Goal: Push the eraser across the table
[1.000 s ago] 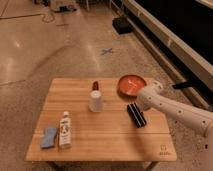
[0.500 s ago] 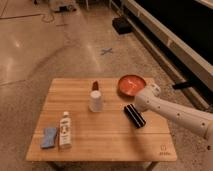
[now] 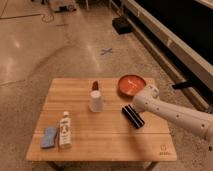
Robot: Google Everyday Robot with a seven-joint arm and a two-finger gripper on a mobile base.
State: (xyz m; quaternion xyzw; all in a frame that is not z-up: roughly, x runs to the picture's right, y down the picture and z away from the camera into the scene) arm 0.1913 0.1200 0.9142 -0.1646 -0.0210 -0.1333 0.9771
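A: Where is the eraser [image 3: 133,116] now?

B: It lies flat on the tabletop [image 3: 105,137], right of the cup [image 3: 95,100] and a little nearer the front edge, angled on a slant. The orange bowl [image 3: 131,84] sits behind it, toward the far right corner.

A: And the pincer?

B: The pincer [image 3: 136,105] is at the eraser's right, far end, seemingly touching it. The arm's white wrist covers it, but it is pressed together.

A: How far along, then?

B: Judging by the layout, the push looks underway but short of done. The eraser rests right of the tabletop's middle. Open wood runs from it toward the bottle [image 3: 64,130] and blue pad [image 3: 49,136] at the left, so most of the crossing seems left.
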